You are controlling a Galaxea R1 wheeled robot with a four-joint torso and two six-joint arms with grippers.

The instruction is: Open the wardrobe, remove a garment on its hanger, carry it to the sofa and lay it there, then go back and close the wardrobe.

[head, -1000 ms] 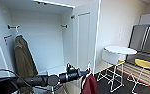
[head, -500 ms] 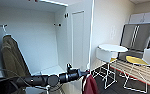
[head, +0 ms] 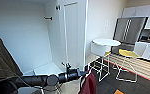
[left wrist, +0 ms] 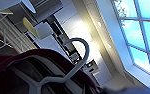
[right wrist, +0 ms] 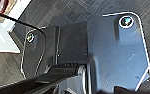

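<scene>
The wardrobe [head: 66, 37] stands open, its white inside bare on the far side, and an olive-brown coat [head: 2, 62] hangs at the near left edge. The left arm reaches across the near side, and its claw [head: 84, 73] is clamped on the white hanger [left wrist: 76, 62], from which the maroon garment [head: 88, 85] hangs down just below it, outside the wardrobe. On the right, a round white tabletop [head: 106, 42] and two chairs with yellow seats [head: 127, 53] stand near the kitchen cabinets; I cannot tell the state of the right claw.
</scene>
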